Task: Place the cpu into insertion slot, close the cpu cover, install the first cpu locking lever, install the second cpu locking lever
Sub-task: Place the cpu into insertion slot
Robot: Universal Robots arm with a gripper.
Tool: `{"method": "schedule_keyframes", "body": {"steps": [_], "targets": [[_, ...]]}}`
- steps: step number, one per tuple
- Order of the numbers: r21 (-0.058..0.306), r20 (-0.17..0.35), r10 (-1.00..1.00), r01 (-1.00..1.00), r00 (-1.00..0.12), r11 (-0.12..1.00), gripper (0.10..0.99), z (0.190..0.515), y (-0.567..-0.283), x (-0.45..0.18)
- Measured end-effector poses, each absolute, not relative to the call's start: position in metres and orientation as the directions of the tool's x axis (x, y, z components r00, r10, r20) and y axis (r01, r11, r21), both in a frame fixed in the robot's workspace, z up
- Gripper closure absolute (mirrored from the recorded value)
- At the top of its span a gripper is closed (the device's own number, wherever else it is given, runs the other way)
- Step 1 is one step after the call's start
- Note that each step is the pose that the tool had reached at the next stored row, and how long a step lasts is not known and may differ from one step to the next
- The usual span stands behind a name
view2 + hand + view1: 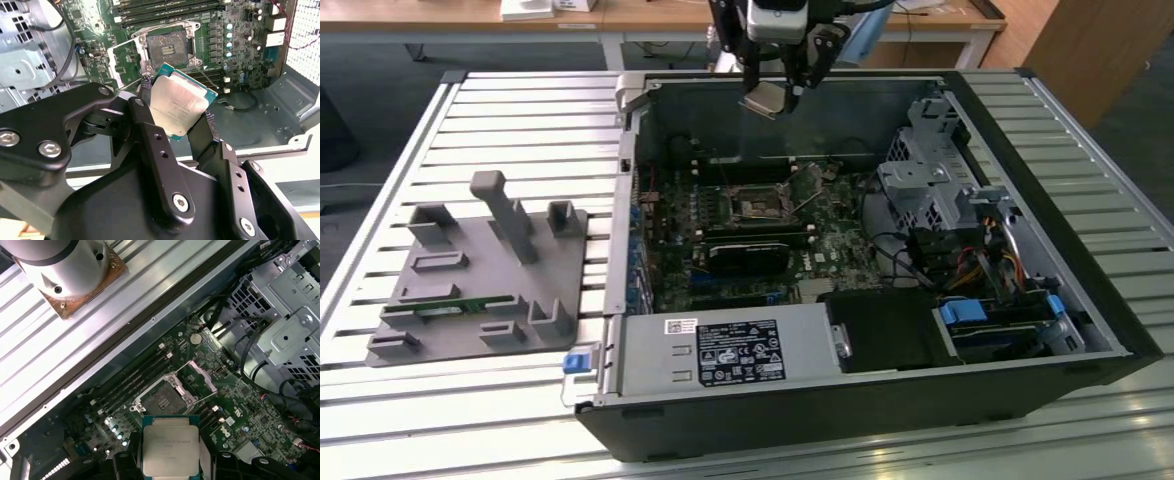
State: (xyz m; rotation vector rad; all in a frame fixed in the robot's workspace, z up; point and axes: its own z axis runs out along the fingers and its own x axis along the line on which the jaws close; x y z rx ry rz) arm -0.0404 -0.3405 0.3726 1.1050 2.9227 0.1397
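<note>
Gripper (176, 100) — clamped on the cpu (180, 111), chip pinched edgewise between both fingers; held above the open insertion slot (167, 50) — not touching it.

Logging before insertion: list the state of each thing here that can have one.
cpu, held in the air over the board, not seated.
end effector, shut on the cpu.
slot, empty.
cover, swung up, open.
case, side open.
</note>
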Motion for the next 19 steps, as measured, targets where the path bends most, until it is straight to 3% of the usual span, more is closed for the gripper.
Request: {"method": "schedule_keyframes", "body": {"steps": [19], "targets": [[0.088, 0.018, 0.800, 0.798, -0.599, 0.596, 0.545, 0.3721, -0.3405, -0.0405]]}}
